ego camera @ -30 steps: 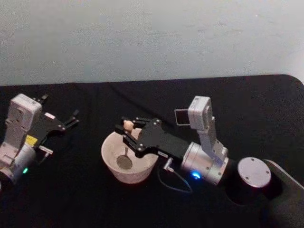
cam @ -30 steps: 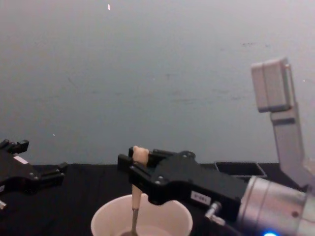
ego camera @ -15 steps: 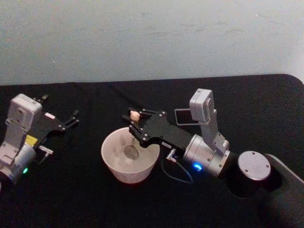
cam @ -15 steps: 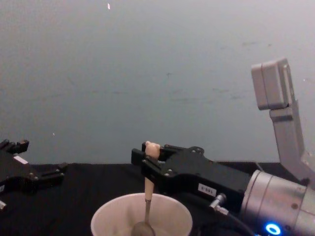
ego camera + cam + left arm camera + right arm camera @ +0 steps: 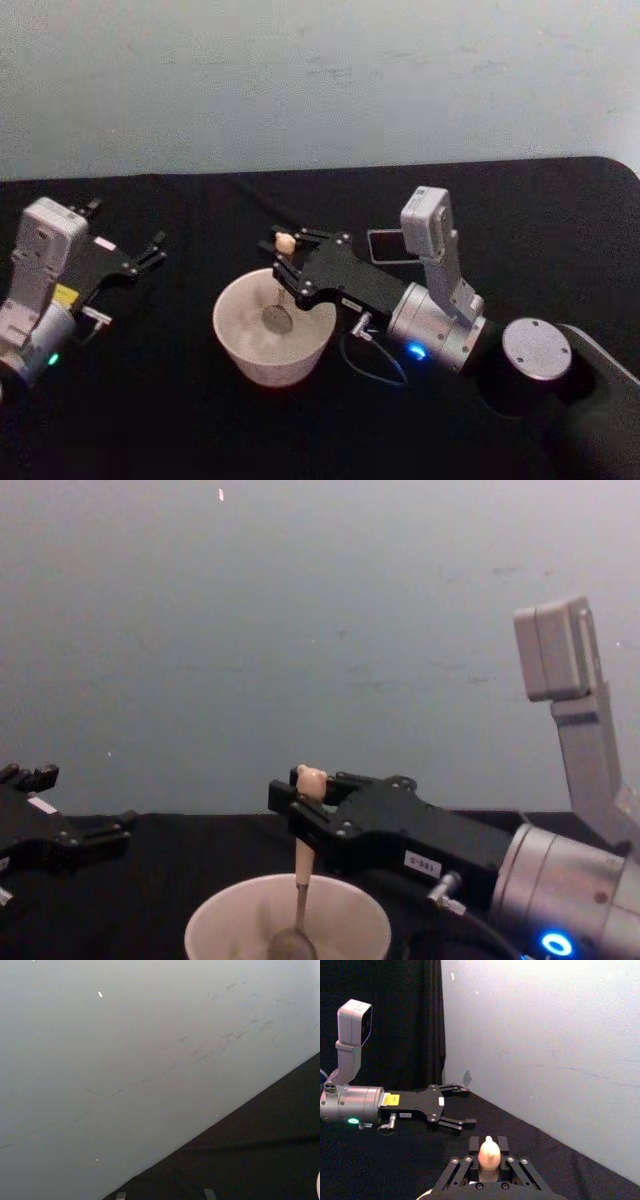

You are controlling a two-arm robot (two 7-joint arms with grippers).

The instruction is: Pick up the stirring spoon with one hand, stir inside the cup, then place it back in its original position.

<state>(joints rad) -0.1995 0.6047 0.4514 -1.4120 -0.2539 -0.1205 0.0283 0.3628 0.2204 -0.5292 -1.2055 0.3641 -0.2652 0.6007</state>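
Over the cup (image 5: 262, 366), the right gripper (image 5: 284, 256) pinched the stirring spoon (image 5: 300, 868) upright; the left gripper (image 5: 157, 249) hung spread, well apart.

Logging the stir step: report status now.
Right end effector shut on spoon, its bowl inside cup. Left end effector open, parked left. Nothing blocking the holder.

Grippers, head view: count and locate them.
2. The left gripper sits open at far left; the right gripper holds the beige bear-topped stirring spoon in the round cream-white cup.
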